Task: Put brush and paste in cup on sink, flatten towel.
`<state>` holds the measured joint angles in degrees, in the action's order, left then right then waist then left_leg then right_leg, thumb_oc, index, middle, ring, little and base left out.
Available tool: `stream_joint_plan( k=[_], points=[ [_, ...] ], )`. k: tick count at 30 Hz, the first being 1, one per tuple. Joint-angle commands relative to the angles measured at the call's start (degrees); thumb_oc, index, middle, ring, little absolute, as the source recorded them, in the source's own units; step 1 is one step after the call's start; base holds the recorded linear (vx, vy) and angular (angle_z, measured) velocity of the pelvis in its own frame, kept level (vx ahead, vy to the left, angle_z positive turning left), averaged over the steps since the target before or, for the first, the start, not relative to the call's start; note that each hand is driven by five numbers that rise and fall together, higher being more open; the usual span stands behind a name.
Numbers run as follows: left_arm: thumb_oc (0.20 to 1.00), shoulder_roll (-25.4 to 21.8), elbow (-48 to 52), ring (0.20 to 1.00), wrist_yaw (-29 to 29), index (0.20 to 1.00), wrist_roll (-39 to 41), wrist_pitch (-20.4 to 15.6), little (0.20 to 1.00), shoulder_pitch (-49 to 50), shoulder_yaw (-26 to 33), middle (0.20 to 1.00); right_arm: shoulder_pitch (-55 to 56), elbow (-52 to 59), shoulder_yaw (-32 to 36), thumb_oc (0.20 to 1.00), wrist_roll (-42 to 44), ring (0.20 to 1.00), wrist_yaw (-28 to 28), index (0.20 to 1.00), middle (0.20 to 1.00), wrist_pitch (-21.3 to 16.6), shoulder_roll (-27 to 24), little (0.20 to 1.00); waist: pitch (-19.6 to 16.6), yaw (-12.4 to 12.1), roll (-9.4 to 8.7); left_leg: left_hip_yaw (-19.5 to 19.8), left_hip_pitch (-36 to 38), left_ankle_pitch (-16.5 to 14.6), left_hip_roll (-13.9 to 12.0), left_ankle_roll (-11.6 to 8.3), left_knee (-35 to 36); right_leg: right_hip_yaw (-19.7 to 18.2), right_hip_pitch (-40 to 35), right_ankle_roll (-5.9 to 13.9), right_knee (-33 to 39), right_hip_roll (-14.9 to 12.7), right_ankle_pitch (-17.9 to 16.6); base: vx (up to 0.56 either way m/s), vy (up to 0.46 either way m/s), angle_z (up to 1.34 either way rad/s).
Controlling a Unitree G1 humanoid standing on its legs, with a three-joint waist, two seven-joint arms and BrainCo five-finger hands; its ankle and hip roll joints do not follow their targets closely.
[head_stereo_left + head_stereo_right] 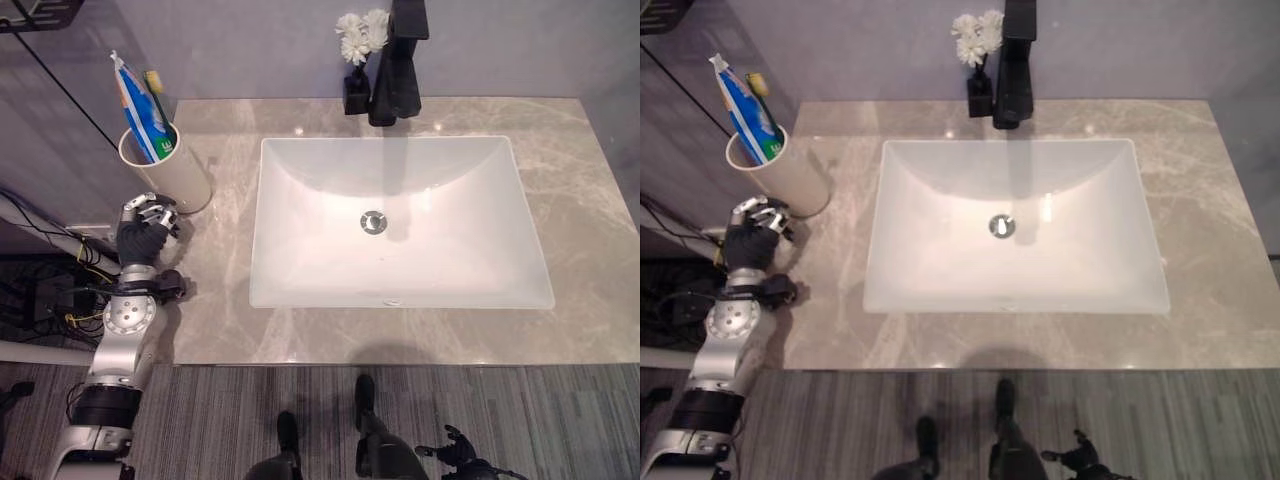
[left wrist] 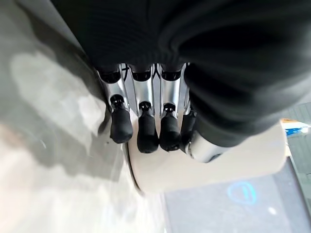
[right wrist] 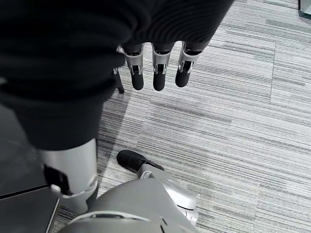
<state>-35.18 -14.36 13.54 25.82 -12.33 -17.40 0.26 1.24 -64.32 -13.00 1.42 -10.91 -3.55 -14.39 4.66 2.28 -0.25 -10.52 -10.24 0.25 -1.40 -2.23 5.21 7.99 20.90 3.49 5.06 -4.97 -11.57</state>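
Note:
A cream cup (image 1: pixel 178 168) stands at the counter's far left corner. A blue-and-white toothpaste tube (image 1: pixel 135 105) and a yellow-green toothbrush (image 1: pixel 158 95) stick up out of it. My left hand (image 1: pixel 143 240) is moving at the counter's left edge, just in front of the cup's base. In the left wrist view its fingers (image 2: pixel 146 133) are curled shut, tips at the foot of the cup (image 2: pixel 223 165) and not wrapped round it. My right hand (image 3: pixel 158 77) hangs low beside me over the carpet, fingers straight and empty.
A white rectangular sink (image 1: pixel 300 200) fills the middle of the grey marble counter (image 1: pixel 590 200). A black faucet (image 1: pixel 400 70) and white flowers (image 1: pixel 360 35) in a small black vase stand behind it. A wall runs close along the cup's left side.

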Motion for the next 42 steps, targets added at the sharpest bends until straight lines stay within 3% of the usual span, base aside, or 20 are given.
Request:
stream_joint_plan(
  k=[1, 10, 14, 31, 42],
  points=[
    [0.2, -3.7, -2.6, 0.2, 1.6, 0.2, -2.3, -1.5, 0.2, -2.7, -0.8, 0.2, -0.8, 0.0, -1.5, 1.0, 0.8, 1.0, -0.3, 1.0, 1.0, 0.7, -1.1, 1.0, -0.1, 0.1, 0.23, 2.4, -3.7, 2.8, -1.0, -2.0, -0.2, 0.0, -6.0, 5.07, -0.1, -3.0, 3.5, 0.0, -0.003, -0.04],
    [0.2, -9.0, -10.2, 0.2, 3.3, 0.2, -2.6, -1.4, 0.2, -10.0, -3.2, 0.2, -0.8, -1.1, -2.0, 1.0, 1.0, 1.0, -0.4, 1.0, 1.0, 0.8, -1.6, 1.0, -0.2, 0.7, -0.02, 2.2, -4.3, 3.0, -1.2, -2.15, -0.2, -0.1, -5.4, 5.31, -0.1, -2.9, 3.4, 0.0, -0.001, -0.07],
    [0.2, -12.1, -16.5, 0.2, 4.1, 0.2, -2.1, -0.8, 0.2, -18.6, -7.7, 0.2, -1.2, -0.5, -2.9, 1.0, 1.8, 1.0, -0.4, 1.0, 1.0, 0.7, -2.0, 1.0, 0.5, 1.5, -0.21, 2.2, -5.5, 3.4, -1.0, -2.14, -0.2, -0.2, -4.3, 5.62, -0.1, -3.0, 2.8, -0.03, 0.012, 0.03],
    [0.2, -10.6, -24.8, 0.2, 5.7, 0.2, -1.0, -0.8, 0.2, -32.1, -16.6, 0.2, -3.6, 0.0, -4.8, 1.0, 4.1, 1.0, -1.3, 1.0, 1.0, 0.2, -1.4, 1.0, 3.1, 3.1, -0.83, 1.1, -7.8, 3.6, -1.1, -1.74, -0.2, -2.2, -1.1, 5.88, -0.1, -2.7, 1.7, 0.0, 0.004, -0.03],
    [0.2, -8.1, -21.9, 0.2, 4.7, 0.2, -0.1, -1.2, 0.2, -28.8, -15.5, 0.2, -3.0, -0.8, -4.7, 1.0, 3.3, 1.0, -1.3, 1.0, 1.0, 0.2, -1.2, 1.0, 1.6, 2.9, -0.59, 1.2, -7.1, 3.4, -1.4, -1.99, -0.2, -2.2, -1.5, 5.46, -0.1, -2.5, 2.1, 0.01, -0.004, 0.0]
  ],
)
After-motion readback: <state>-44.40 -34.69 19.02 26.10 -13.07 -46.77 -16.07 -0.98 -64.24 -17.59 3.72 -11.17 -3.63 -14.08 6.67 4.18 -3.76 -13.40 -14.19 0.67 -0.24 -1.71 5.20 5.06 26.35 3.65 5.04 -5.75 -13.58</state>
